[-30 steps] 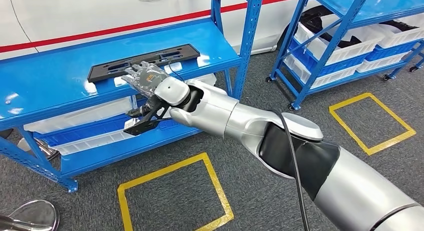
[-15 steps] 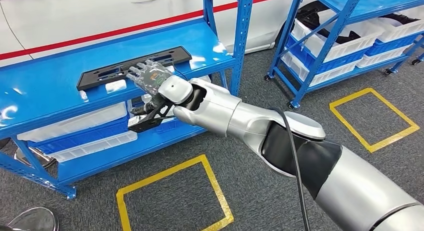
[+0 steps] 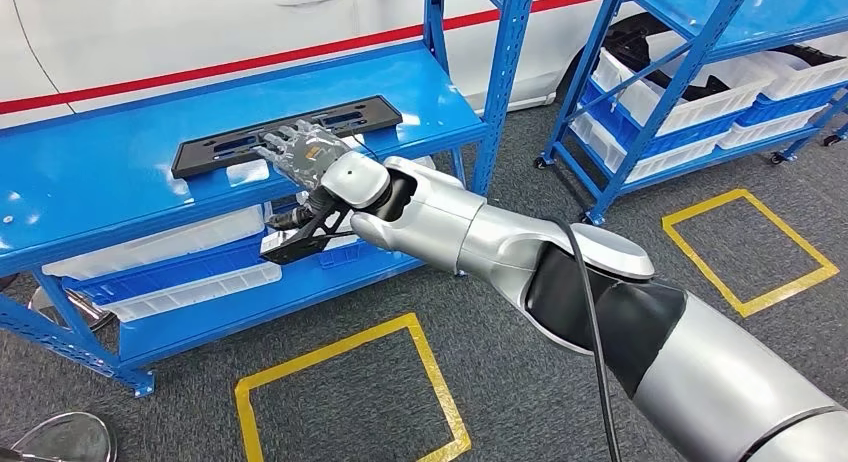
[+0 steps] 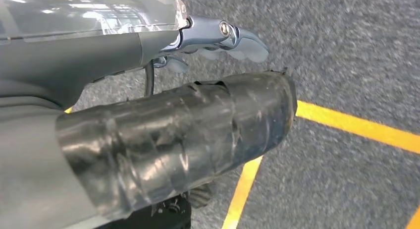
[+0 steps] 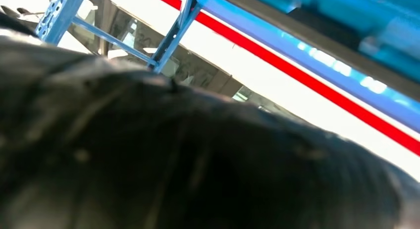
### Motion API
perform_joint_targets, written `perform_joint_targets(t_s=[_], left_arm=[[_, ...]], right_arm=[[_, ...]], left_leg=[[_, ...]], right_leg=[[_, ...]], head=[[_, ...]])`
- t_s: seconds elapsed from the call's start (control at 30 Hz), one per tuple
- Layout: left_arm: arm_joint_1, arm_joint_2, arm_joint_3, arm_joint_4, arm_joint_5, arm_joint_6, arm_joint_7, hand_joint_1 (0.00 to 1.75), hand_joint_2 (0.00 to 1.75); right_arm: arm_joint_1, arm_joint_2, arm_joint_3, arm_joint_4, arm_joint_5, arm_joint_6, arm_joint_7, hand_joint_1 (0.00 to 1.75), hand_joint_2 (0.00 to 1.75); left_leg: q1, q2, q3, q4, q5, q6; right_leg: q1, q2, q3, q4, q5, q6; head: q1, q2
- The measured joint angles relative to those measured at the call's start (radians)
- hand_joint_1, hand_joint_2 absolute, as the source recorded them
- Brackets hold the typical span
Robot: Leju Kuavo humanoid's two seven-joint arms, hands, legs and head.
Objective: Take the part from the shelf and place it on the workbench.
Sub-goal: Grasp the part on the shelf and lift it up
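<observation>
A long flat black part [image 3: 215, 152] lies on the top of the blue shelf [image 3: 90, 187] in the head view. My right arm reaches out to it, and my right hand [image 3: 305, 152] lies palm down over the part's near edge with its fingers [image 3: 275, 142] spread on top of it. I cannot see any finger wrapped under the part. In the left wrist view my left hand [image 4: 163, 90] hangs over the grey floor, holding nothing. Its tape-wrapped thumb [image 4: 208, 120] sits apart from its fingers [image 4: 242, 40].
White and blue bins [image 3: 160, 247] fill the shelf level below the part. A blue upright post [image 3: 500, 72] stands just right of the part. A second blue rack [image 3: 690, 92] with white bins is at the right. Yellow tape squares [image 3: 345, 392] mark the floor; a white car [image 3: 200, 22] stands behind.
The camera swayed slightly right, then back. My right hand has barely moved, so its fingers still lie over the part's near edge.
</observation>
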Motion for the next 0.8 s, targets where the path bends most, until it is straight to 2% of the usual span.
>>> perform_joint_targets(t_s=[0.03,0.07,0.17,0.23,0.27,0.33,0.37,0.4,0.43,0.5,0.53,0.57,0.6,0.7,0.73,0.8], left_arm=[[0.000,0.000,0.000,0.000,0.000,0.000,0.000,0.00,0.00],[-0.001,0.000,0.000,0.000,0.000,0.000,0.000,0.00,0.00],[-0.001,0.000,0.000,0.000,-0.001,0.000,0.000,0.00,0.00],[-0.001,-0.001,0.000,0.000,-0.003,0.000,0.000,0.00,0.00],[-0.001,-0.001,0.000,0.000,-0.004,0.000,0.000,0.00,0.00],[-0.002,-0.001,0.000,0.000,-0.008,0.000,0.000,0.00,0.00],[-0.001,-0.001,0.000,0.000,-0.009,0.000,0.000,0.00,0.00],[0.000,-0.001,0.000,0.000,-0.011,0.000,0.000,0.00,0.00],[0.001,-0.001,0.000,0.000,-0.012,0.000,0.000,0.00,0.00],[0.002,-0.001,0.000,0.000,-0.012,0.000,0.000,0.00,0.00],[0.001,-0.001,0.000,0.000,-0.013,0.000,0.001,0.00,0.00],[0.000,-0.001,0.000,0.000,-0.013,0.000,0.001,0.00,0.00],[0.000,-0.001,0.000,0.000,-0.013,0.000,0.002,0.00,0.00],[0.000,-0.001,0.000,0.000,-0.013,0.000,0.004,0.00,0.00],[0.001,-0.001,0.000,0.000,-0.013,0.000,0.004,0.00,0.00],[0.000,-0.001,0.000,0.000,-0.013,0.000,0.004,0.00,0.00]], right_arm=[[-0.001,0.000,0.000,0.000,0.000,0.000,0.000,0.00,0.00],[-0.001,0.000,0.000,0.000,0.000,0.001,0.000,0.00,0.00],[0.000,-0.001,0.001,0.000,0.000,0.001,0.000,0.00,0.00],[0.000,-0.002,0.001,0.000,0.000,0.000,0.000,0.00,0.00],[0.003,-0.002,0.001,0.000,0.000,0.000,0.000,0.00,0.00],[0.013,-0.002,0.001,0.001,0.003,-0.001,0.000,0.00,0.00],[0.020,-0.002,0.001,0.002,0.004,-0.001,0.000,0.00,0.00],[0.027,-0.002,0.001,0.003,0.006,-0.002,0.000,0.00,0.00],[0.032,-0.002,0.001,0.004,0.008,-0.002,0.000,0.00,0.00],[0.035,-0.003,0.001,0.005,0.010,-0.004,0.001,0.00,0.00],[0.035,-0.003,0.001,0.005,0.010,-0.004,0.001,0.00,0.00],[0.035,-0.003,0.001,0.006,0.011,-0.005,0.001,0.00,0.00],[0.035,-0.003,0.001,0.006,0.011,-0.005,0.001,0.00,0.00],[0.035,-0.004,0.001,0.006,0.011,-0.006,0.000,0.00,0.00],[0.034,-0.005,0.001,0.007,0.012,-0.006,0.000,0.00,0.00],[0.035,-0.008,0.001,0.008,0.013,-0.006,0.000,0.00,0.00]], left_leg=[[-0.002,-0.001,-0.002,0.007,-0.006,-0.005],[-0.003,-0.001,-0.004,0.012,-0.010,-0.010],[-0.003,0.000,-0.005,0.013,-0.014,-0.026],[-0.001,0.001,-0.018,0.048,-0.038,-0.035],[0.000,0.001,-0.039,0.095,-0.061,-0.040],[0.001,0.001,-0.104,0.219,-0.111,-0.045],[0.001,0.001,-0.132,0.266,-0.121,-0.047],[0.001,0.001,-0.145,0.278,-0.111,-0.047],[0.001,0.001,-0.140,0.253,-0.082,-0.045],[0.001,0.001,-0.084,0.124,-0.007,-0.038],[-0.001,0.001,-0.056,0.063,0.015,-0.033],[-0.004,0.001,-0.037,0.025,0.024,-0.029],[-0.006,0.000,-0.030,0.010,0.021,-0.026],[-0.003,0.000,-0.023,-0.004,0.024,-0.013],[-0.001,0.001,-0.019,-0.011,0.026,-0.007],[0.000,0.003,-0.013,-0.017,0.027,0.002]], right_leg=[[0.001,0.000,0.022,-0.050,0.017,-0.003],[0.003,0.000,0.034,-0.078,0.022,-0.007],[0.006,0.003,0.041,-0.092,0.016,-0.020],[0.002,0.003,0.052,-0.101,0.016,-0.032],[0.001,0.002,0.057,-0.104,0.015,-0.037],[0.003,0.002,0.063,-0.106,0.012,-0.043],[0.004,0.003,0.065,-0.105,0.010,-0.044],[0.004,0.003,0.067,-0.105,0.008,-0.045],[0.005,0.005,0.070,-0.104,0.005,-0.044],[0.005,0.007,0.078,-0.104,-0.001,-0.040],[0.006,0.008,0.081,-0.103,-0.004,-0.036],[0.007,0.009,0.082,-0.104,-0.005,-0.032],[0.008,0.009,0.081,-0.105,-0.005,-0.027],[0.009,0.008,0.079,-0.104,-0.011,-0.010],[0.009,0.007,0.071,-0.084,-0.023,-0.006],[0.008,0.004,0.024,0.012,-0.072,0.000]], head=[[0.000,0.000],[0.000,0.000],[0.000,0.000],[0.000,0.000],[0.000,0.000],[0.000,0.000],[0.000,0.000],[0.000,0.000],[0.000,0.000],[0.000,0.000],[0.000,0.000],[0.000,0.000],[0.000,0.000],[0.000,0.000],[0.000,0.000],[0.000,0.000]])
